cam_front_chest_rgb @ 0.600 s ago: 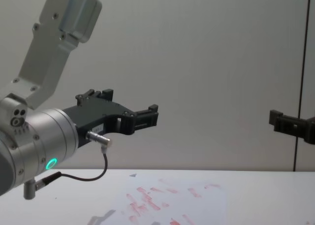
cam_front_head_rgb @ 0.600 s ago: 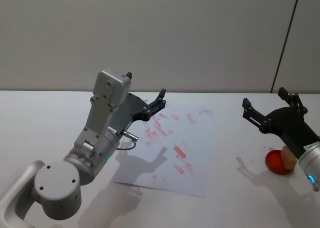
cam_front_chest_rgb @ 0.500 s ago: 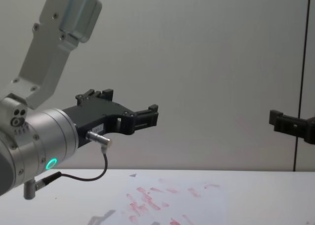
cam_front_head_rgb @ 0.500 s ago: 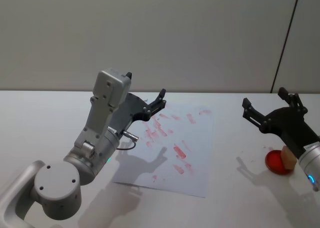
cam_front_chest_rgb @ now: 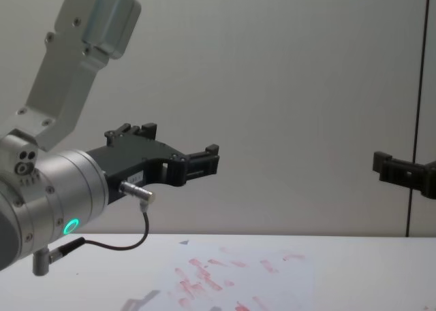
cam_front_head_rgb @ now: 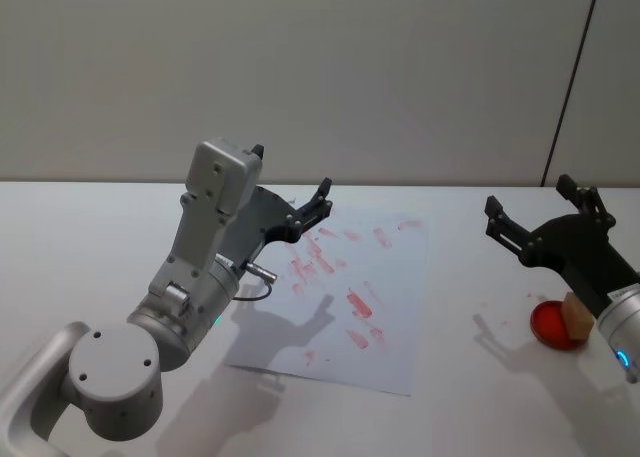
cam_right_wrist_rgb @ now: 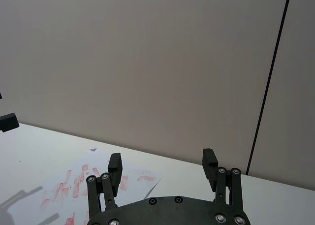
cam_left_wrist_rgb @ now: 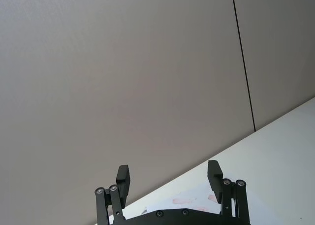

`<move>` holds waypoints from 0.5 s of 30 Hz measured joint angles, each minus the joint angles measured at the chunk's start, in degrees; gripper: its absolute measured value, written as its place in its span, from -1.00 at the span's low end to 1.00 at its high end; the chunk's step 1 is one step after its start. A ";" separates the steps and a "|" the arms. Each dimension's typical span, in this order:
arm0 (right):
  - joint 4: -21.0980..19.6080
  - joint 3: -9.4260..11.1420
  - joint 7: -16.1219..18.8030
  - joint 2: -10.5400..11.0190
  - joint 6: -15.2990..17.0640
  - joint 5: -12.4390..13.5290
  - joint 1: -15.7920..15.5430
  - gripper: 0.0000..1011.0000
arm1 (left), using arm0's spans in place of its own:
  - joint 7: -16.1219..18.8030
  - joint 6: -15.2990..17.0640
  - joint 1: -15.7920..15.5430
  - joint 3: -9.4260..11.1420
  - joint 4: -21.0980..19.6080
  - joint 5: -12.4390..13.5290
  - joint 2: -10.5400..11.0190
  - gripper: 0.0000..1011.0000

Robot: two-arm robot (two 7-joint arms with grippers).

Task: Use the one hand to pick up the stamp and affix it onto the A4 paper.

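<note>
The stamp [cam_front_head_rgb: 575, 315] is a small tan wooden block resting on a round red ink pad [cam_front_head_rgb: 553, 325] at the table's right side, partly hidden behind my right arm. My right gripper [cam_front_head_rgb: 530, 199], the hand, hangs open and empty in the air above and just left of the stamp, pointing away from me. Its spread jaws hold nothing in the right wrist view [cam_right_wrist_rgb: 162, 159]. The A4 paper [cam_front_head_rgb: 375, 277], white with many red-pink prints, lies flat at the table's middle. My left gripper [cam_front_head_rgb: 295, 192] hovers open over the paper's far left corner [cam_left_wrist_rgb: 169, 172].
The white table [cam_front_head_rgb: 90, 237] runs wide to the left and in front of the paper. A plain grey wall [cam_front_head_rgb: 400, 67] with a dark vertical seam stands behind. My bulky left arm [cam_front_head_rgb: 200, 277] looms over the paper's left edge and casts a shadow on it.
</note>
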 joint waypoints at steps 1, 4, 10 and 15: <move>0.00 0.00 0.00 0.00 0.00 0.00 0.00 0.98 | 0.00 0.00 0.00 0.00 0.00 0.00 0.00 0.98; 0.01 0.00 0.00 0.00 0.00 0.00 0.00 0.98 | 0.00 0.00 0.00 0.00 0.00 0.00 0.00 0.98; 0.03 0.00 0.00 0.00 0.00 0.00 0.00 0.98 | 0.00 0.00 0.00 0.00 0.00 0.00 0.00 0.98; 0.04 0.00 0.00 0.00 0.00 0.00 0.00 0.98 | 0.00 0.00 0.00 0.00 0.00 0.00 0.00 0.98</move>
